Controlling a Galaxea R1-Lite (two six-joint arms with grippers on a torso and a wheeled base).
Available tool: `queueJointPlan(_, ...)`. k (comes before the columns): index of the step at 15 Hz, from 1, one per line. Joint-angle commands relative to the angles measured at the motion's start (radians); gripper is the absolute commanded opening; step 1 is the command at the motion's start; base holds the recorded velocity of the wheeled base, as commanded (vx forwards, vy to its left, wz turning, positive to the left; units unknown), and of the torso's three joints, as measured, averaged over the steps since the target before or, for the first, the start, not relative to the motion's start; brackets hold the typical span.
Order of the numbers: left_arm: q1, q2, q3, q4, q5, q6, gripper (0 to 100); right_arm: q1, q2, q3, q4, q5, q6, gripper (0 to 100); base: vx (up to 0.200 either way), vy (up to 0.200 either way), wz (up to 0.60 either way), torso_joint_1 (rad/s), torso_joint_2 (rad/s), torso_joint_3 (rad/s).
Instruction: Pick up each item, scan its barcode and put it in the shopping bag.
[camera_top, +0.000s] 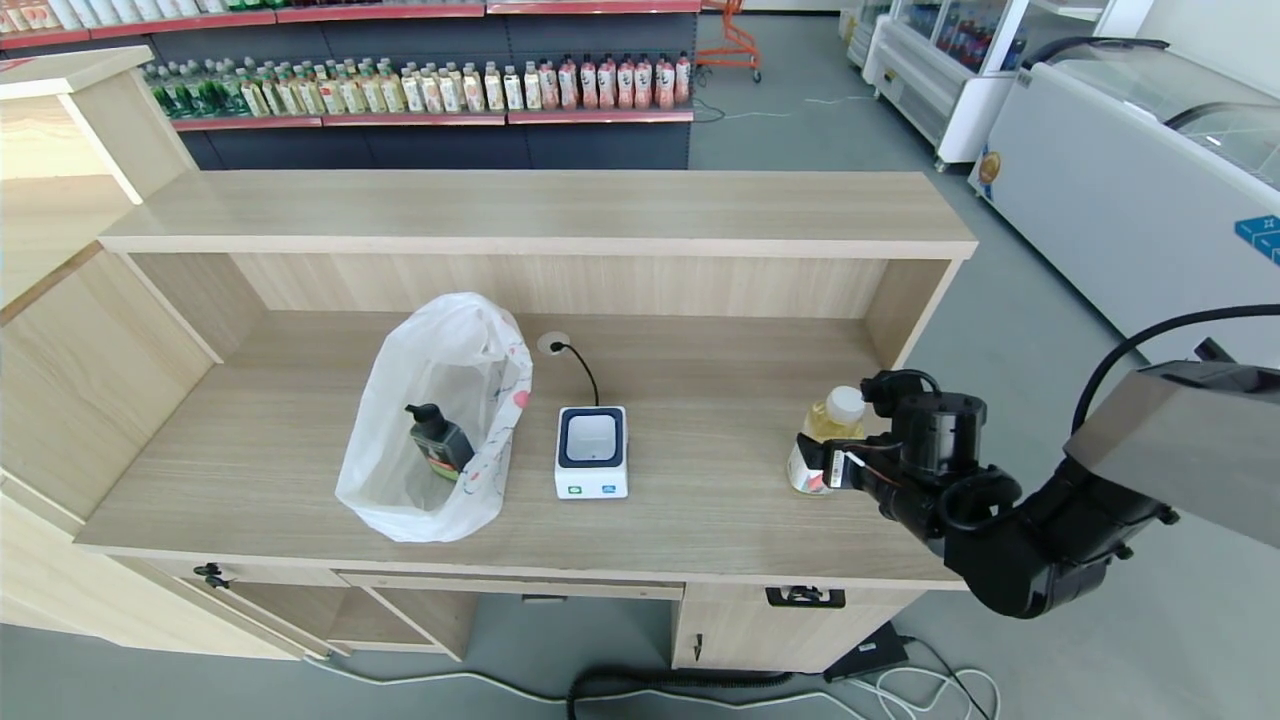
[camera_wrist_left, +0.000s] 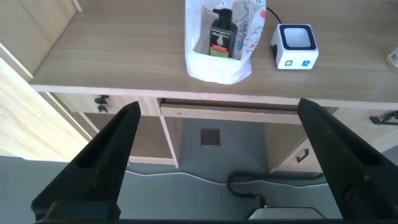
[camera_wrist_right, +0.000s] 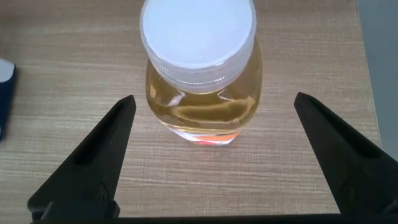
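Note:
A clear bottle (camera_top: 828, 432) of yellow liquid with a white cap stands upright on the right part of the wooden counter (camera_top: 700, 400). My right gripper (camera_top: 830, 470) is at its near side, open. In the right wrist view the bottle (camera_wrist_right: 200, 74) stands between the spread fingertips of the right gripper (camera_wrist_right: 214, 101), touching neither. A white shopping bag (camera_top: 440, 420) stands open at left centre with a dark pump bottle (camera_top: 440, 445) inside. The white scanner (camera_top: 592, 450) sits beside the bag. My left gripper (camera_wrist_left: 219, 107) hangs open in front of and below the counter edge, holding nothing.
The counter has a raised back shelf (camera_top: 540, 210) and side walls. The scanner's black cable (camera_top: 580, 370) runs to a hole at the back. Bare counter lies between scanner and bottle. Drawers and cables show under the counter front (camera_wrist_left: 230, 112).

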Motion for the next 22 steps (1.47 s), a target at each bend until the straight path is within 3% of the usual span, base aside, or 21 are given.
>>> queueJointPlan(1, 0.001, 0.000, 0.000, 0.000, 0.001, 0.000, 100, 0.003, 0.031, -0.038, -0.004, 0.000, -0.005, 100, 0.000, 0.000, 0.00, 0.000, 0.00, 0.000)
queueJointPlan(18, 0.001, 0.000, 0.000, 0.000, 0.000, 0.000, 100, 0.020, 0.248, -0.265, -0.044, 0.002, -0.068, 100, 0.000, 0.000, 0.00, 0.000, 0.00, 0.000)
queueJointPlan(19, 0.001, 0.000, 0.000, 0.000, 0.000, 0.000, 100, 0.018, 0.249, -0.266, -0.044, 0.005, -0.078, 0, 0.000, 0.000, 0.00, 0.000, 0.00, 0.000)
queueJointPlan(22, 0.001, 0.000, 0.000, 0.000, 0.000, 0.000, 100, 0.018, 0.240, -0.286, -0.044, 0.008, -0.088, 0, 0.000, 0.000, 0.00, 0.000, 0.00, 0.000)
